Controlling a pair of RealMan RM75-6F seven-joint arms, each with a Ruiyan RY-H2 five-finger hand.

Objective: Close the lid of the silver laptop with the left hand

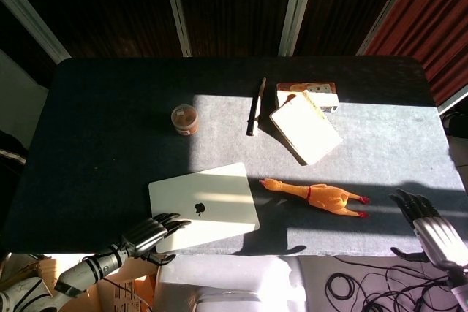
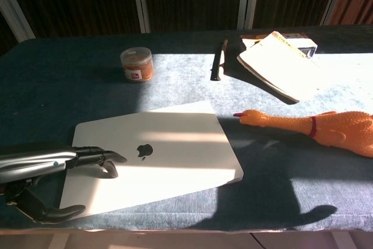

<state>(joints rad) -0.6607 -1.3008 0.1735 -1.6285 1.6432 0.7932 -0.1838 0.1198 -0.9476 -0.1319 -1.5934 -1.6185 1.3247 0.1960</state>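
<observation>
We see the flat, smooth silver laptop (image 2: 157, 160) lying lid-down at the dark felt desk's (image 1: 110, 129) near edge; the left hand (image 2: 87, 161), fingers spread, rests fingertips on its left side.

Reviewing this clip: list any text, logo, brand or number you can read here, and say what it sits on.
Silver laptop lid: a dark apple-shaped logo, no words.
Small jar: a red-and-white label, print too small to read.
Box under the notebook: printed pattern, nothing legible.
Rubber chicken, pen: no visible text.
No readable words or numbers anywhere.
</observation>
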